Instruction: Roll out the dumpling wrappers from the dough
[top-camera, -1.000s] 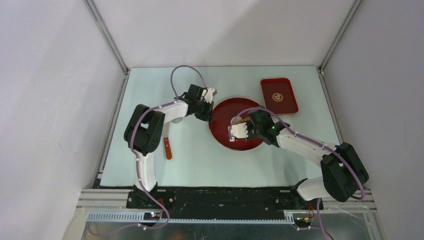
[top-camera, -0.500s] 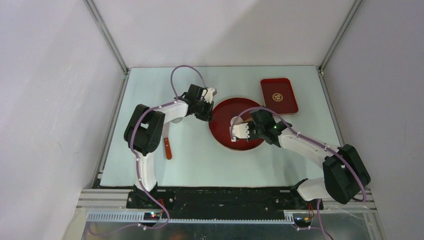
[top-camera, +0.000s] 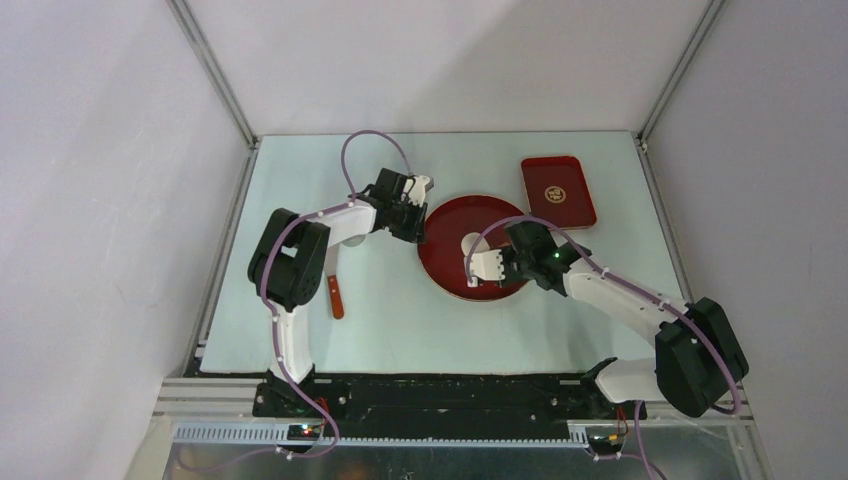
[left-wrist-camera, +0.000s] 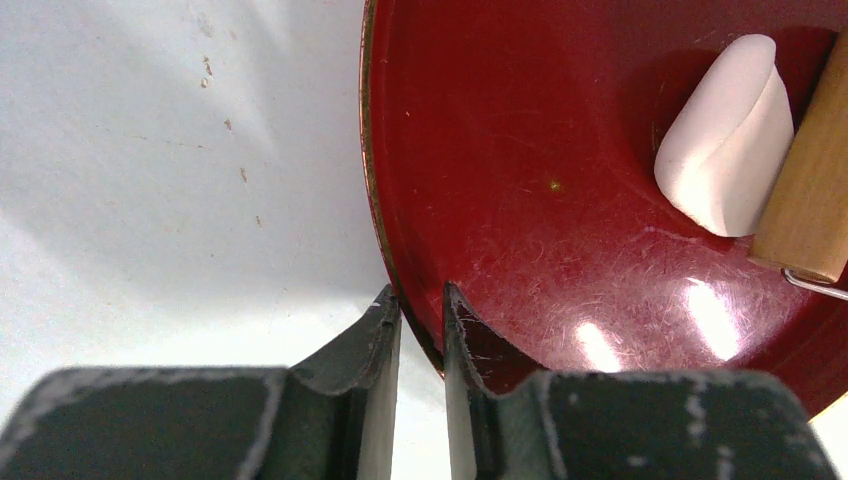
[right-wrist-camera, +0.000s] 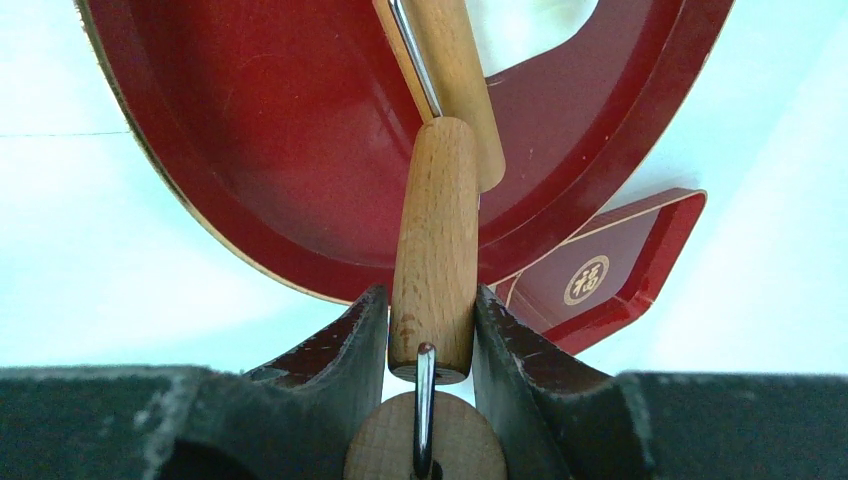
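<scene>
The dough (left-wrist-camera: 727, 140) is a soft white folded lump in the round red plate (left-wrist-camera: 480, 180); from above it shows as a white patch (top-camera: 473, 243). My left gripper (left-wrist-camera: 420, 305) is shut on the plate's left rim, one finger inside and one outside; in the top view it (top-camera: 417, 222) is at the plate's left edge. My right gripper (right-wrist-camera: 430, 295) is shut on the wooden handle of a rolling pin (right-wrist-camera: 435, 250), whose roller (left-wrist-camera: 812, 190) rests against the dough. In the top view the right gripper (top-camera: 484, 258) is over the plate's right side. No round wrappers show.
A red rectangular tray (top-camera: 558, 190) with a gold emblem lies at the back right, also in the right wrist view (right-wrist-camera: 600, 275). A tool with a reddish-brown handle (top-camera: 335, 295) lies on the pale table left of the plate, beside the left arm.
My right gripper has drawn the rolling pin a little toward the near right, and more of the white dough shows behind it. The left gripper has stayed on the plate rim.
</scene>
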